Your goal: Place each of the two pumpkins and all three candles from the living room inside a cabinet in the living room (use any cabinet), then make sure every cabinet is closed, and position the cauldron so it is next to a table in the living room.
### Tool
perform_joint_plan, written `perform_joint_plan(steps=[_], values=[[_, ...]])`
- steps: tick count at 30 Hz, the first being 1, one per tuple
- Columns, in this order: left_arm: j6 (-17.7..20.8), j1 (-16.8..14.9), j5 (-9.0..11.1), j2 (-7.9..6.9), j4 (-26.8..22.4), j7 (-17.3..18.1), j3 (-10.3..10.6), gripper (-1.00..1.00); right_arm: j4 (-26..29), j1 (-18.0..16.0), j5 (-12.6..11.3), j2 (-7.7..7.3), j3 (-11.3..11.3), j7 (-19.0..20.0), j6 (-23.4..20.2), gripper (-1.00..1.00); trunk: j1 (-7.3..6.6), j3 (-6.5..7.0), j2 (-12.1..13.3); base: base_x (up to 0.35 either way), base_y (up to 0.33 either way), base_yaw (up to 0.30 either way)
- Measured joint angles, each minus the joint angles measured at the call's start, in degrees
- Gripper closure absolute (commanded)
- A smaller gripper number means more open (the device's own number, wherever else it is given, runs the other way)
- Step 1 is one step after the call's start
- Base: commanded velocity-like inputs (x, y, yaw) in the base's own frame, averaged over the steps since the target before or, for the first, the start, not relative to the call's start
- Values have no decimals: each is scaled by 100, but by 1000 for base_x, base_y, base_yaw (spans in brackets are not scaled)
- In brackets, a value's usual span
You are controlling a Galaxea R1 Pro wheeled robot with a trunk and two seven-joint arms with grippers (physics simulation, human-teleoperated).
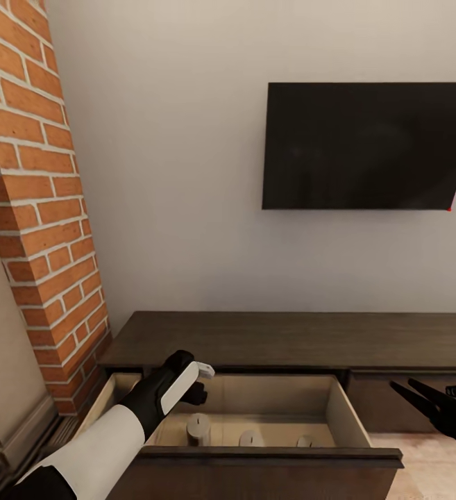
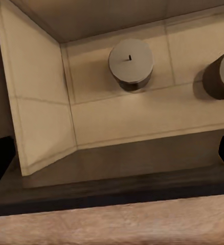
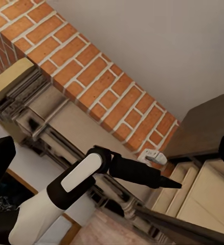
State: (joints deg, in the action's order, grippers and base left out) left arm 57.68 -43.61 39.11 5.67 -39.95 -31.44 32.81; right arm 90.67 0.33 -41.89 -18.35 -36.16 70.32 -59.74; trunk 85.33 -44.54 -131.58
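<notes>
The dark-brown cabinet [image 1: 290,337] stands against the wall with its left drawer [image 1: 269,455] pulled out. Three candles stand on the drawer's pale floor: a taller one [image 1: 198,428], a middle one [image 1: 250,438] and a third [image 1: 304,441]. My left gripper [image 1: 194,394] hangs open above the drawer's left end, holding nothing. In the left wrist view a grey candle with a wick [image 2: 131,61] sits below the gripper [image 2: 113,158], and another candle [image 2: 222,74] is at the edge. My right gripper [image 1: 404,385] is open and empty, right of the drawer. The pumpkins, cauldron and table are out of view.
A black TV [image 1: 366,146] hangs on the wall above the cabinet. A brick column [image 1: 33,208] and the ornate fireplace [image 3: 35,117] stand close on the left. The cabinet's right front panel [image 1: 387,410] is shut. Wooden floor [image 1: 436,465] shows at the lower right.
</notes>
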Motion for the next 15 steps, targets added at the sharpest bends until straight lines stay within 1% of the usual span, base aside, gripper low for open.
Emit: perform_joint_plan(steps=[12,15], values=[[0,-1,0,-2,-5,0,1,-100,0,0,0,0,1,-17,0,-100,-263,215,481,-319,0,0],[0,-1,0,-2,-3,0,2,-100,0,0,2,0,4,-20,0,-100,-330,269,602,-159,0,0]])
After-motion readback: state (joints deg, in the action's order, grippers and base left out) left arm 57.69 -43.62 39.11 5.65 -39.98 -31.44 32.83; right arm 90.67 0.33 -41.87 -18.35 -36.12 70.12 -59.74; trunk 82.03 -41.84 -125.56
